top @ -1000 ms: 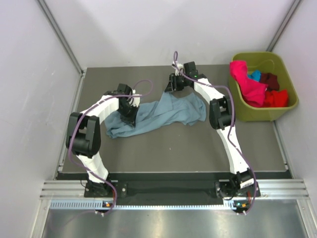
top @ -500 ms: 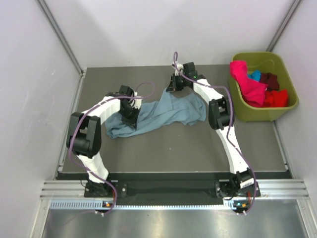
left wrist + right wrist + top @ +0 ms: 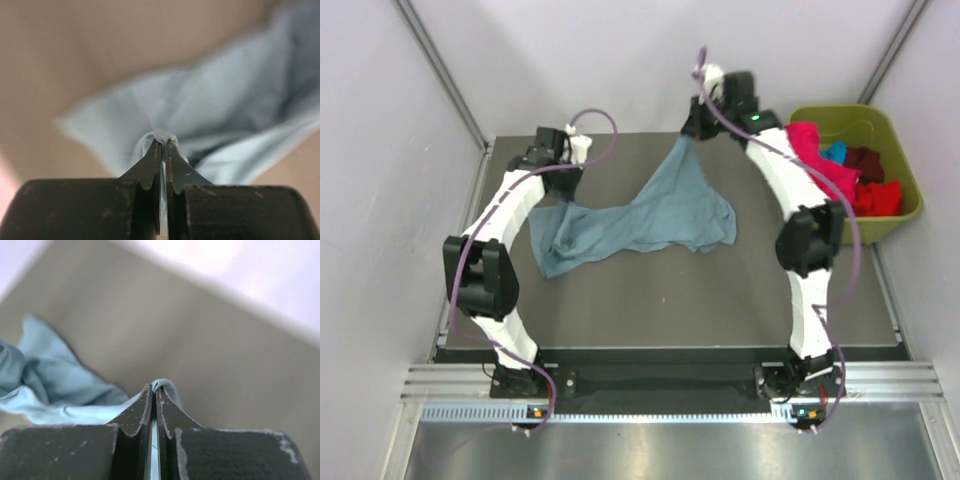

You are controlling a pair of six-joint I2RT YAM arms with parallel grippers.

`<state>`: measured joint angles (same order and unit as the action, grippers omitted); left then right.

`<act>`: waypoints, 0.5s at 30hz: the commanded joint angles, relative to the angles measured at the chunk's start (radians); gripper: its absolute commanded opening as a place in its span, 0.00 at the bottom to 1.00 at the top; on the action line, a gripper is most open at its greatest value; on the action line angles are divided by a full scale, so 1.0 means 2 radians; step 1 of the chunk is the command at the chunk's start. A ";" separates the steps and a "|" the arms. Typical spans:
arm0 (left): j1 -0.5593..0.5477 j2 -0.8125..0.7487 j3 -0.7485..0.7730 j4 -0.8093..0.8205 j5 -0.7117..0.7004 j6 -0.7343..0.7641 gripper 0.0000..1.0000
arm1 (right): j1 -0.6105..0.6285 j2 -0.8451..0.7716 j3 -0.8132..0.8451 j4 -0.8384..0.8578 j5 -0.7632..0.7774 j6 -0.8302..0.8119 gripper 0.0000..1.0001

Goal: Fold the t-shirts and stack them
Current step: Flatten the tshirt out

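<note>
Overhead, a grey-blue shirt (image 3: 660,215) lies strung between two white arms on a dark table (image 3: 650,290). Each arm has hold of it. The left gripper (image 3: 163,145), at the far left of the table, has its fingers pressed together on a small bunch of cloth. Its wrist camera shows pale fabric puckered at the tips and the rest of the shirt falling away beneath, blurred. The right gripper (image 3: 154,388), at the far edge and close to the bin (image 3: 840,112), is likewise pinched tight on a fold of the same shirt, and a narrow peak of cloth rises to it.

The relation that matters is the shirt's long axis. It runs roughly left to right, from one gripper to the other, with the right end set farther back than the left. From both grippers the bulk of the cloth lies toward the arm bases, sagging and creased on the table. Neither arm is nearer, since each holds an opposite end.

Judging from this, the step in hand is spreading the shirt flat before any fold. The coming move likely calls for the grippers to draw apart along that axis — evenly, or the cloth may twist.

The other tees (image 3: 815,160), pink, red, maroon and turquoise, sit heaped in the bin at the right, well apart from the left arm.
</note>
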<state>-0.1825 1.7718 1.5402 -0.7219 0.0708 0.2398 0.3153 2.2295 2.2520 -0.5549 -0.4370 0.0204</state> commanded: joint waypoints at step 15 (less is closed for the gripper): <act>0.005 -0.277 0.113 0.014 -0.129 0.050 0.00 | -0.054 -0.549 -0.186 -0.079 0.096 -0.023 0.00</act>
<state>-0.1665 1.3411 1.6695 -0.6731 -0.1699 0.3355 0.2127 1.2495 1.8755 -0.6552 -0.2737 -0.0418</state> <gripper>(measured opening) 0.034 0.012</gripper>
